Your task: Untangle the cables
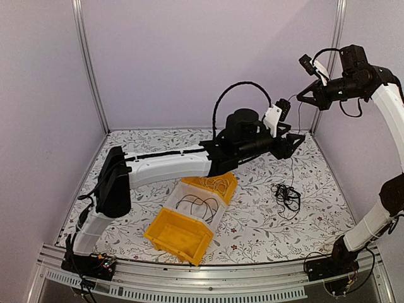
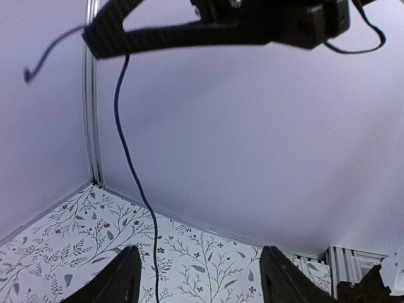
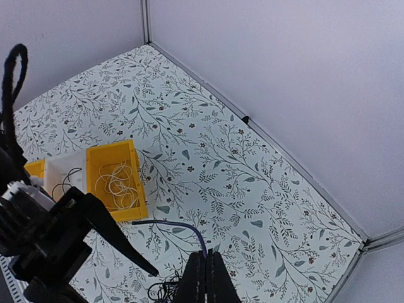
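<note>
A small tangle of black cables (image 1: 287, 197) lies on the floral table at the right. One dark strand (image 3: 170, 224) rises from it to my right gripper (image 1: 303, 96), which is raised high near the back right post. Its fingers (image 3: 205, 255) are shut on that strand. The same strand (image 2: 132, 170) hangs down in the left wrist view, just inside the left finger (image 2: 126, 278). My left gripper (image 2: 201, 268) is open with nothing pinched and reaches out high over the table (image 1: 295, 140), below the right gripper. Black cables (image 1: 197, 205) lie in a clear bin, cream-white ones (image 3: 113, 183) in a yellow bin.
Three bins stand in a row at centre left: a yellow one (image 1: 178, 235) nearest, a clear one (image 1: 214, 214) in the middle, a yellow one (image 1: 230, 189) farthest. The left arm (image 1: 167, 167) stretches across behind them. Walls and metal posts (image 1: 88, 63) close in the table.
</note>
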You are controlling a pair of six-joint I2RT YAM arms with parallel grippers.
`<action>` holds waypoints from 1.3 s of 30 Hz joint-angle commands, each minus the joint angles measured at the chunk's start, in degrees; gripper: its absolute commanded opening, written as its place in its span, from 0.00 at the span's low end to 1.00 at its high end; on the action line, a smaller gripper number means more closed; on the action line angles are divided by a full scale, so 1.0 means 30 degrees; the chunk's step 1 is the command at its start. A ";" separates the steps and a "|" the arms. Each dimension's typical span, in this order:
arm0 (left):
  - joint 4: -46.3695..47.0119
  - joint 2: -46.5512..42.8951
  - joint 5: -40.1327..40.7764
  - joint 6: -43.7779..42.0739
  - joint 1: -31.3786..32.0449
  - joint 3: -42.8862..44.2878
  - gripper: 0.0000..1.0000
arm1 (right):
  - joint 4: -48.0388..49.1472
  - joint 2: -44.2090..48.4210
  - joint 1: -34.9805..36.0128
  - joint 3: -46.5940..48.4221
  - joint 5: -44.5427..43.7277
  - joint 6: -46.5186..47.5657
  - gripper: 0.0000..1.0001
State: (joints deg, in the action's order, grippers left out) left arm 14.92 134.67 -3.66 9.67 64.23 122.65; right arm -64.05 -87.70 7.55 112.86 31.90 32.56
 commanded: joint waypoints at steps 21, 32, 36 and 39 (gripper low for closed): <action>0.2246 0.7237 -0.2559 0.6531 -0.0344 0.2771 0.07 | 0.7649 0.4371 0.0083 0.6747 -0.1143 -0.5671 0.00; 0.1447 0.7680 -0.3508 0.7003 -0.0343 0.3050 0.15 | 1.2886 0.3615 0.0079 0.8108 -0.1468 -0.7421 0.00; 0.1614 0.5085 -0.2842 0.5354 -0.0358 0.0590 0.27 | 1.3827 0.4289 0.0082 0.5310 -0.1053 -0.7421 0.00; 0.1892 0.2754 -0.2460 0.5054 -0.0441 -0.1922 0.32 | 1.4000 0.4490 0.0066 0.4269 -0.0569 -0.7479 0.00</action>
State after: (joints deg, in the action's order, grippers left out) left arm 19.35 154.12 -12.45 27.90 63.18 123.13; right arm -24.34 -73.84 7.55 129.73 29.04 11.31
